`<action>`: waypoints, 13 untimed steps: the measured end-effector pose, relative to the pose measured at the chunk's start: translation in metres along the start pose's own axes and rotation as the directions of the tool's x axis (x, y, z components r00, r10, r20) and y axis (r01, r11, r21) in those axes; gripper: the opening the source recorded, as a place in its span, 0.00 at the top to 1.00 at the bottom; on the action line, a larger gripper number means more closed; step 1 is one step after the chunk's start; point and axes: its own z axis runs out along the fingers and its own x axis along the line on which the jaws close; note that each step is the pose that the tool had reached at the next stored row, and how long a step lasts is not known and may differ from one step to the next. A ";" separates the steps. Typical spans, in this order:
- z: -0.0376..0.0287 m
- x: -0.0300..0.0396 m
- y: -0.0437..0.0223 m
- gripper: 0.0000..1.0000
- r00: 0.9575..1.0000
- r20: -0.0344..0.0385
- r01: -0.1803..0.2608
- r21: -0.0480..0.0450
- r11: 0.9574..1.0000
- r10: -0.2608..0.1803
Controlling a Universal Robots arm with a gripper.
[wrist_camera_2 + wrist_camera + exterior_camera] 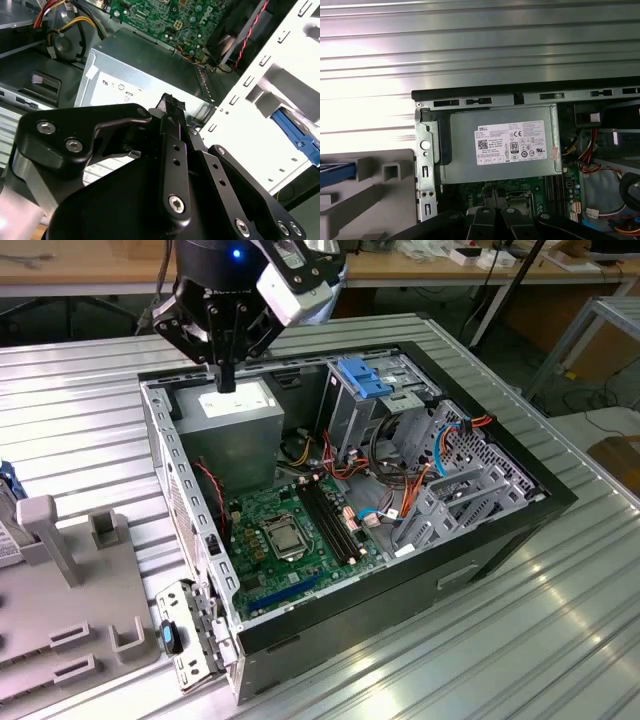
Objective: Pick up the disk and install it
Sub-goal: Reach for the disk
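- pincer (226, 378): fingers drawn together, nothing held; hangs just above the power-supply box (235, 425) at the rear corner of the case (170, 490)
- disk (337, 170): blue bracket edge in view, seated in the grey holder (70, 570) on the tabletop (520, 640), outside the case, well apart from the pincer
- pick-up, as judged: open the fingers before descending; take the flat sides squarely, clear of the holder's posts
- obstacles: case wall between pincer and holder; loose cables (400, 480) beside the blue-tabbed bay (365, 375)
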 end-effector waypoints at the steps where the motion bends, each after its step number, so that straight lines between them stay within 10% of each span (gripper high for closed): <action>1: -0.0001 0.0018 -0.0001 0.89 1.000 0.000 0.000 0.000 1.000 0.000; 13: -0.0007 0.0309 -0.0021 0.89 1.000 0.000 0.000 0.000 1.000 0.000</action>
